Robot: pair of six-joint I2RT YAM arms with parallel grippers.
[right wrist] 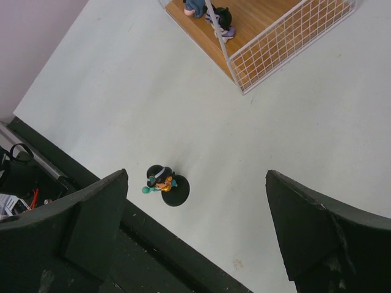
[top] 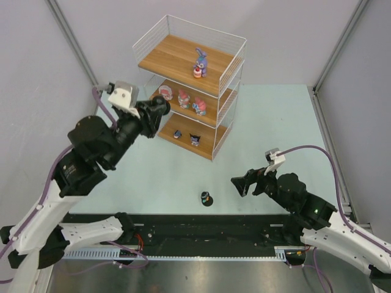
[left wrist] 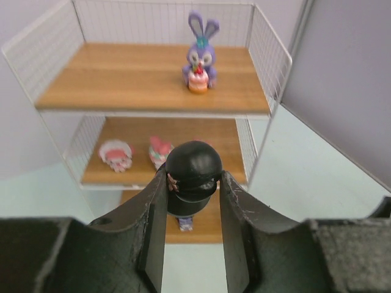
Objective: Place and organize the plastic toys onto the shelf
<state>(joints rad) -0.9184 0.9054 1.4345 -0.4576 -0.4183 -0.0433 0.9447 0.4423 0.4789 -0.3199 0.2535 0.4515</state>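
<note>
The white-wire shelf stands at the back of the table. A purple-blue bunny is on its top board. Three pink-and-white toys sit on the middle board, and two small ones on the bottom board. My left gripper hovers in front of the shelf at middle-board height. It is shut on a dark-haired toy with a round black base. A second dark-haired toy stands on the table near the front edge. My right gripper is open above and just right of it.
A black rail runs along the table's near edge, close in front of the loose toy. Grey walls and metal posts enclose the table. In the right wrist view the shelf's lower corner is at the top.
</note>
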